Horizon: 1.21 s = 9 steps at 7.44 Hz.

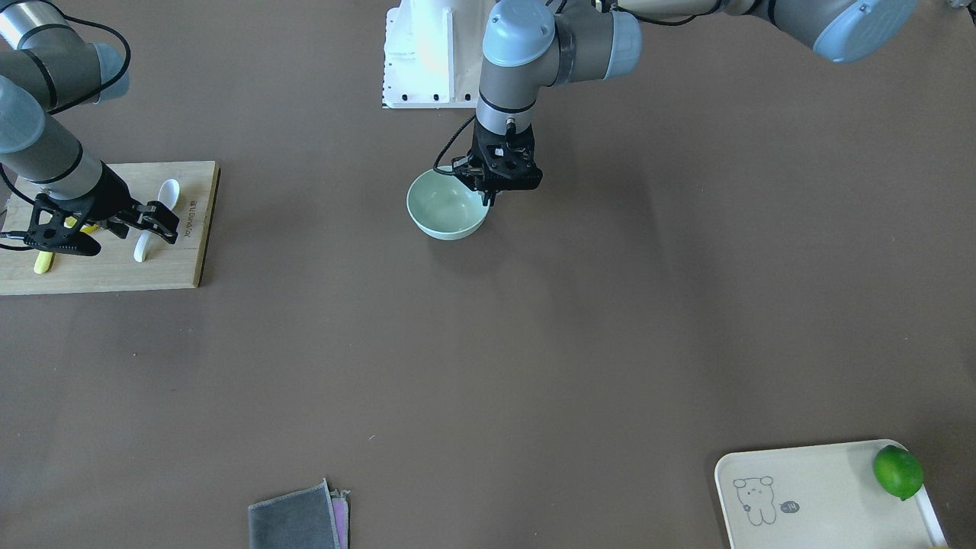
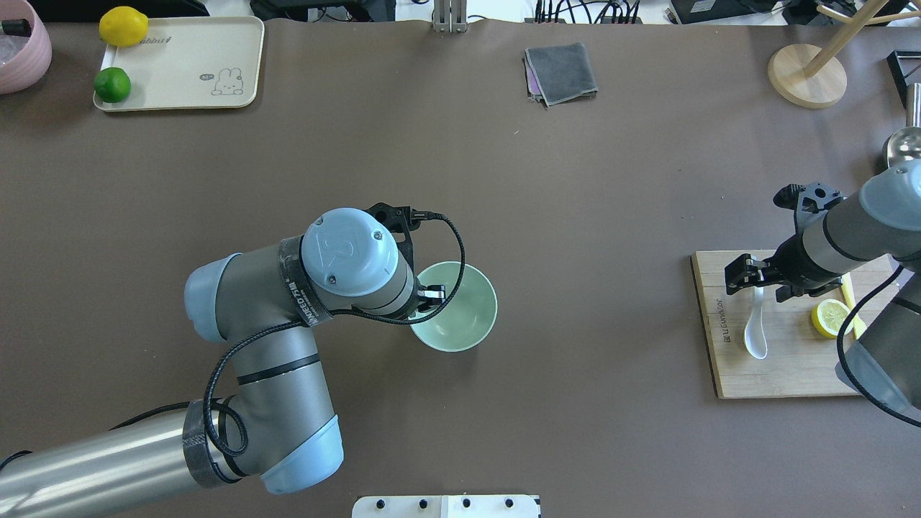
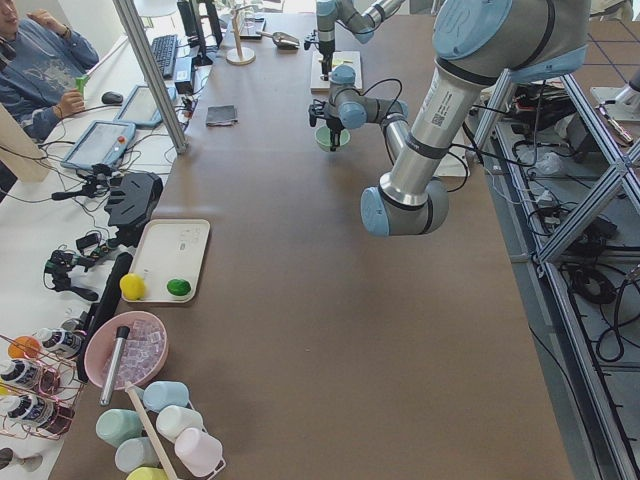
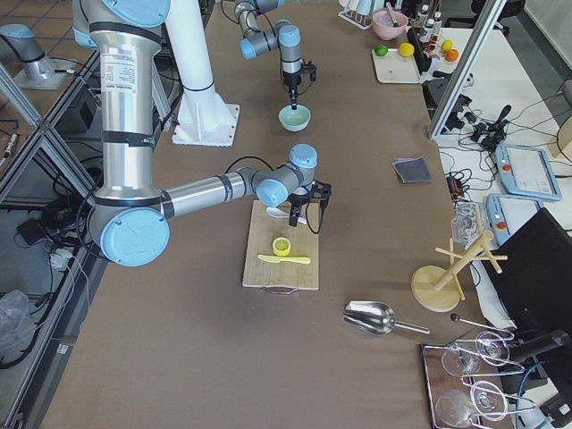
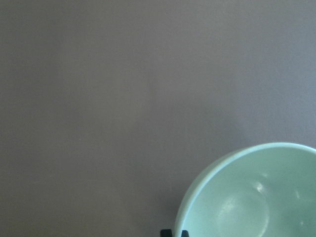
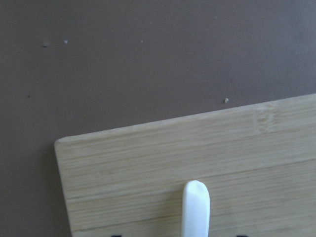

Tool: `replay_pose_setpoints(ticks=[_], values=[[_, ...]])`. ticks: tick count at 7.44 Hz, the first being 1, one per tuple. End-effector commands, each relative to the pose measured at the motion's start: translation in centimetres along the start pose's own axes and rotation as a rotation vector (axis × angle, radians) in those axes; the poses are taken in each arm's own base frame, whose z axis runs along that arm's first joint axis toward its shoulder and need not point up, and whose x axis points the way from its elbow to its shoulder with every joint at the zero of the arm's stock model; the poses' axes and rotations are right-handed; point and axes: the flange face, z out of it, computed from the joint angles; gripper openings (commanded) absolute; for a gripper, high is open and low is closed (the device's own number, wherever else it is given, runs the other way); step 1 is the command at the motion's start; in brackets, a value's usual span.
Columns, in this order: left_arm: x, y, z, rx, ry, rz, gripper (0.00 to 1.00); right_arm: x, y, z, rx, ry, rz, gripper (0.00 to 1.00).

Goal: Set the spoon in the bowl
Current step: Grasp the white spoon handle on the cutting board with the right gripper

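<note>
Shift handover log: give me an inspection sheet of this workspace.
Surface: brown table, no spills seen.
Job's things: spoon on the cutting board; bowl mid-table, empty.
Clutter: lemon slice and knife on the board; tray with lime and lemon; grey cloth.
Grippers: left pincer shut on the bowl's rim; right pincer open astride the spoon's handle.
Cables: black cable loops above the bowl.
Surroundings: seated operator beside the table.

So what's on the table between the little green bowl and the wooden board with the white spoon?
Nothing: in the overhead view only bare brown table lies between the small round mint-green bowl and the wooden cutting board.
</note>
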Motion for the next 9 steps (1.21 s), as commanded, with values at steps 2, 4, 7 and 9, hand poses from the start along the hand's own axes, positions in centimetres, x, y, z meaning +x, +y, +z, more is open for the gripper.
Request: replay_pose_setpoints(ticks=[2, 4, 7, 9], values=[[0.1, 0.1, 0.0, 0.000, 0.001, 0.000, 0.00, -0.2, 0.2, -0.2, 0.000, -0.007, -0.002, 0.13], [0.0, 0.1, 0.0, 0.000, 0.001, -0.001, 0.68, 0.0, 0.4, -0.4, 0.000, -0.008, -0.003, 0.00], [0.2, 0.1, -0.3, 0.001, 0.007, -0.001, 0.97, 0.0, 0.5, -0.6, 0.001, -0.011, -0.005, 0.00], [-0.2, 0.1, -1.7, 0.009, 0.028, 0.000, 0.97, -2.3, 0.9, -2.6, 0.018, -0.054, -0.032, 0.00]])
